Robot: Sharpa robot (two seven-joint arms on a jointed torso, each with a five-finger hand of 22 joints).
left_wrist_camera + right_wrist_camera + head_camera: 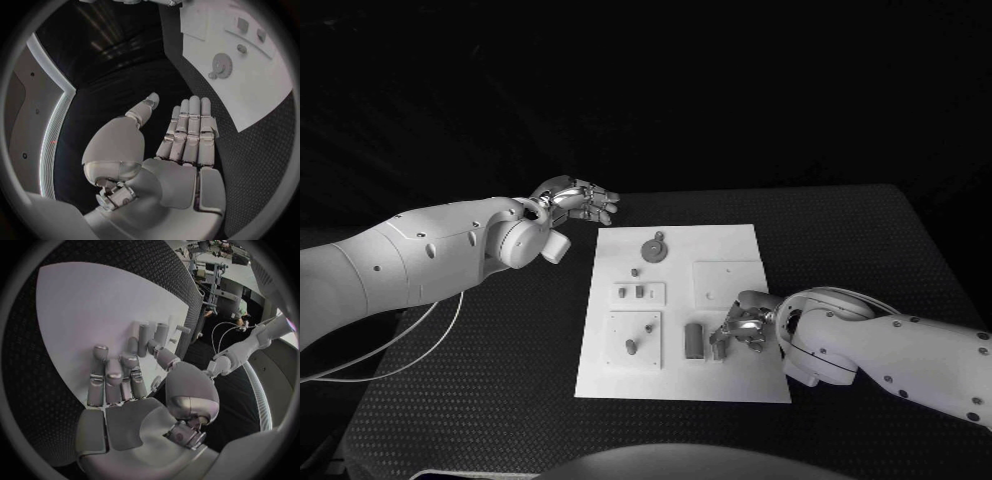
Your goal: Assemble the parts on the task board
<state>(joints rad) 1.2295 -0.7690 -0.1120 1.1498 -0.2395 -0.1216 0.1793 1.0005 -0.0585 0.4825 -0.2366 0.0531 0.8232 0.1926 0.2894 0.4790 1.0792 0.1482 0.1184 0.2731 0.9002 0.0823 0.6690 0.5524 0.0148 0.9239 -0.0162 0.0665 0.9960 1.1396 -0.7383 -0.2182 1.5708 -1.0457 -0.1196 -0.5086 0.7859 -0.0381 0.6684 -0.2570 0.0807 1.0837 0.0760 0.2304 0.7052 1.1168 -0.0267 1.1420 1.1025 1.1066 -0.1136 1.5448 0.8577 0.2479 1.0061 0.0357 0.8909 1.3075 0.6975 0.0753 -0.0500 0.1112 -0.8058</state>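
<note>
The right hand (pixel 741 330) hovers over the near right part of the task board (pixel 733 245), its fingertips (pixel 720 347) above a small upright part (pixel 718 350) just right of a dark oblong part (pixel 694 340). The oblong part's long axis runs near to far, parallel to the board's long edges. In the right wrist view the fingers (pixel 106 377) reach out over the white plate towards several pegs (pixel 153 335) standing in it; whether the thumb and a finger actually pinch a piece cannot be told, as the hand hides the space between them. The left hand (pixel 577 203) hovers off the board's far left corner, over the black table (pixel 473 380), empty, its fingers straight and together with the thumb apart, as the left wrist view (pixel 187 135) confirms. A gear-shaped part (pixel 653 246) lies at the far end of the board, the piece nearest this hand; it appears also in the left wrist view (pixel 221 64). Two raised plates with small pieces (pixel 636 335) occupy the board's left half. The right hand is much the nearer to the oblong part and to the pegs. Room is tight on its left, where the oblong part lies. Bare table lies open to the right of the board and past its near edge.
</note>
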